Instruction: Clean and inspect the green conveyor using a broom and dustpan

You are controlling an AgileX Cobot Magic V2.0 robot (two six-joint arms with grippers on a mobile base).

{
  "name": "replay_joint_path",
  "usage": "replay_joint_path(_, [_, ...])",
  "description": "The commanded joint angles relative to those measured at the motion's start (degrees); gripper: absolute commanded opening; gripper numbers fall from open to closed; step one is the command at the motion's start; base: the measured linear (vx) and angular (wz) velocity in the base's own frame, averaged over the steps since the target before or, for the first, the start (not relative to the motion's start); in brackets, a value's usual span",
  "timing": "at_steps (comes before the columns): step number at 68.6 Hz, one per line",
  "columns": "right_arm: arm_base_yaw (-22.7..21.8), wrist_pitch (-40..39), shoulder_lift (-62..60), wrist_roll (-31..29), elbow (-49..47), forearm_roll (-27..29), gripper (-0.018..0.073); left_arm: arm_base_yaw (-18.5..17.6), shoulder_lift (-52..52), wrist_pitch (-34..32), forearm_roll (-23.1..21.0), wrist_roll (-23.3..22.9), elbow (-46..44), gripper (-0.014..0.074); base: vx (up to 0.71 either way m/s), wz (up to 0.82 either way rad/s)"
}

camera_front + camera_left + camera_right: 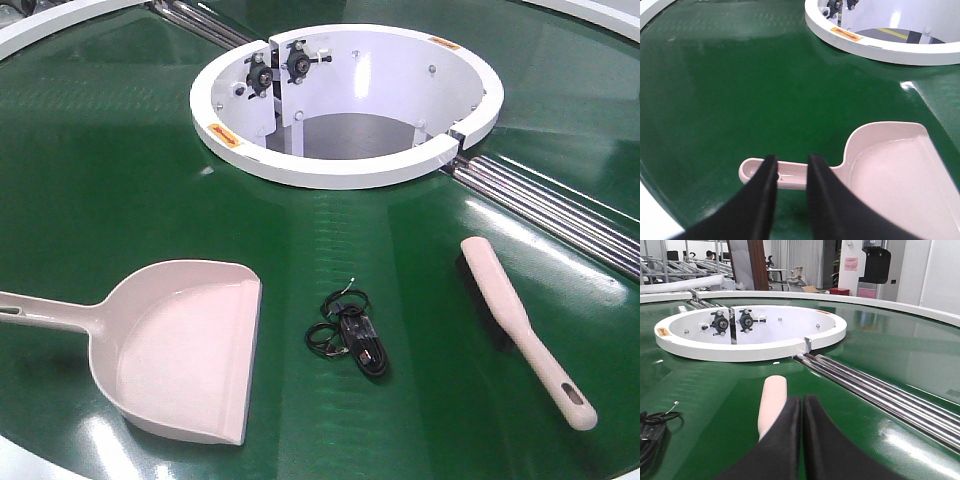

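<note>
The green conveyor (100,180) fills the front view. On it at the left lies the beige-pink dustpan (190,350), mouth toward the right and handle pointing left. The broom (510,310) lies at the right, black bristles to the left, slotted handle end nearest the front edge. Neither gripper shows in the front view. In the left wrist view my left gripper (790,160) hangs open just above the dustpan (900,170) handle, which shows between the fingers. In the right wrist view my right gripper (801,399) is shut and empty; the broom (772,402) lies beyond its left finger.
A coiled black cable bundle (350,335) lies between dustpan and broom, and its edge shows in the right wrist view as the cable (650,435). The white central housing (340,178) stands behind. Steel rollers (560,210) run off to the right. The white outer rim (650,15) borders the belt.
</note>
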Motion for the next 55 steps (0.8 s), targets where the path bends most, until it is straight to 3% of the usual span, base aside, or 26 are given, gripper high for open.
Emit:
replay_joint_path(1, [-0.4,-4.4,-1.1,-0.3,1.2,-0.5,-0.0009,-0.1,0.2,-3.1,-0.4,-0.1,-2.1,0.0316,0.00,0.00])
replay_joint_path(14, [-0.4,-4.4,-1.1,-0.3,1.2,-0.5,-0.0009,-0.1,0.2,-4.2,-0.4,-0.1,-2.1,0.0544,0.00,0.00])
replay_joint_path(23, [-0.4,-4.4,-1.1,-0.3,1.2,-0.5,-0.0009,-0.1,0.2,-6.0,-2.2,-1.2,-2.2,0.0560,0.00,0.00])
replay_joint_path(29, [-0.4,-4.4,-1.1,-0.3,1.2,-0.5,-0.0009,-0.1,1.9,-0.9,-3.4,0.1,-5.2,0.0540,0.00,0.00])
replay_joint_path(41, [-0.4,-4.4,-1.1,-0.3,1.2,-0.5,-0.0009,-0.1,13.0,15.4,-3.6,12.4,-21.1,0.0491,0.00,0.00])
replay_joint_path(55, [-0.4,-4.4,-1.1,-0.3,1.2,-0.5,-0.0009,-0.1,26.5,26.7,-5.9,30.6,-37.2,0.0482,0.00,0.00])
